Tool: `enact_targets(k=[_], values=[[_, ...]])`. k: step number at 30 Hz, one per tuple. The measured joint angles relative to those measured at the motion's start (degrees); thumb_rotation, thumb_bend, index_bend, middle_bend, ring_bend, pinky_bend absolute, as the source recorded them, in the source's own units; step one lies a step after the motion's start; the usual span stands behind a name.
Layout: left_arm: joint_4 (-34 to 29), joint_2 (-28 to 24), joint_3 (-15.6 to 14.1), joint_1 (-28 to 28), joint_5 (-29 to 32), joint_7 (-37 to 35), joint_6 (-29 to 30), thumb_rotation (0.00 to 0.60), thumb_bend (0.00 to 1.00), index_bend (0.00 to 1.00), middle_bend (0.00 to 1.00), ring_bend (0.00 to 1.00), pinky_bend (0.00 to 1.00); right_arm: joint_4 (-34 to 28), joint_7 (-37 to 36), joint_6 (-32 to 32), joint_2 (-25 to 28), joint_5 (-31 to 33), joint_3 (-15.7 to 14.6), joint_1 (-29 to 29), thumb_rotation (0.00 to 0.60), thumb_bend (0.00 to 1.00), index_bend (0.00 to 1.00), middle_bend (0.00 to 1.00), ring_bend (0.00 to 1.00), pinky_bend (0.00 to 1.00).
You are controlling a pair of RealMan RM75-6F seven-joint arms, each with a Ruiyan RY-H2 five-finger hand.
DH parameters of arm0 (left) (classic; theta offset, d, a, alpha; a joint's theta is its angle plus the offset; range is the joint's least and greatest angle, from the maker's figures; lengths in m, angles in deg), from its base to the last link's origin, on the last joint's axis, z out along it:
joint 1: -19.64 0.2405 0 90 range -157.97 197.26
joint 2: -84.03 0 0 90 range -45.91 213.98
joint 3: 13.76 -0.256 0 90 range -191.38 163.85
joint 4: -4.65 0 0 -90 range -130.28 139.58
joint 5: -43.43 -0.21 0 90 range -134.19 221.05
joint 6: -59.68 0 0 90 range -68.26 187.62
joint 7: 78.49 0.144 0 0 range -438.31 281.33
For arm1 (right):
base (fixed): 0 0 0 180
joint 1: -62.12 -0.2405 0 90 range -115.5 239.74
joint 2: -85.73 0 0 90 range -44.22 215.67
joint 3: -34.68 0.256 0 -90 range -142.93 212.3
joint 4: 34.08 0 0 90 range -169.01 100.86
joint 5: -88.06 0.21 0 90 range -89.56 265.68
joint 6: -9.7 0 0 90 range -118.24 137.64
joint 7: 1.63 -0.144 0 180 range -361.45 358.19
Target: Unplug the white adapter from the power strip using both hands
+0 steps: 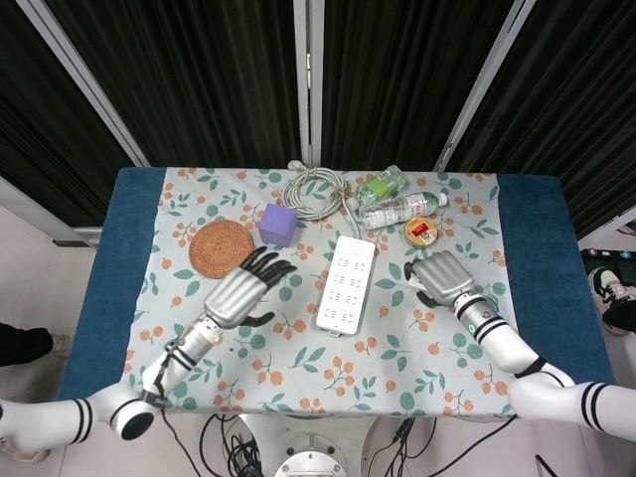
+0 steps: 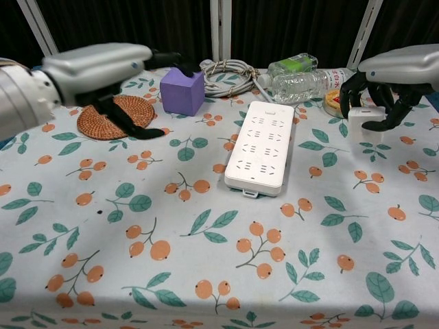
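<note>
Head view: adapter's out, so I'm at the set-down step. My right hand [image 1: 444, 278] is curled round the white adapter [image 1: 411, 274], off to the strip's right, toward the desk's right edge. Power strip [image 1: 345, 283] lies mid-desk, sockets bare, long axis front-to-back w/ a slight tilt. Left hand [image 1: 240, 290] is spread, holding nothing.

Chest view: adapter looks upright in my fingers [image 2: 357, 83]; can't tell which way the prongs face. Next, prob. lower it, let go.
</note>
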Motion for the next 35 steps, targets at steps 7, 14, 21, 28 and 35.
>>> enact_targets(k=[7, 14, 21, 28, 35], values=[[-3.08, -6.53, 0.03, 7.24, 1.65, -1.62, 8.08, 0.600, 0.22, 0.12, 0.13, 0.06, 0.01, 1.09, -0.62, -0.46, -1.85, 0.36, 0.28, 0.38, 0.600, 0.34, 0.00, 0.14, 0.07, 0.28], [-3.16, -11.53, 0.02, 13.96, 3.58, -5.57, 14.58, 0.600, 0.21, 0.11, 0.13, 0.06, 0.02, -1.58, -4.85, -3.71, 1.62, -2.50, 1.03, 2.98, 0.600, 0.34, 0.00, 0.09, 0.04, 0.24], [-1.57, -16.06, -0.85, 21.20, 6.95, -8.44, 18.66, 0.600, 0.21, 0.12, 0.13, 0.06, 0.02, -5.51, -9.14, -13.33, 6.75, -8.59, 0.02, 9.92, 0.600, 0.34, 0.00, 0.13, 0.04, 0.23], [-0.64, -18.42, -2.92, 29.70, 9.82, -8.90, 24.02, 0.600, 0.22, 0.12, 0.13, 0.06, 0.00, -6.56, -15.80, -29.43, 9.58, -16.58, -3.05, 21.96, 0.600, 0.34, 0.00, 0.13, 0.04, 0.20], [-3.23, -18.70, -5.45, 35.71, 8.48, -6.78, 28.92, 0.600, 0.21, 0.12, 0.13, 0.06, 0.00, -3.86, -23.68, -42.30, 9.35, -25.10, -6.88, 34.15, 0.600, 0.34, 0.00, 0.13, 0.02, 0.16]])
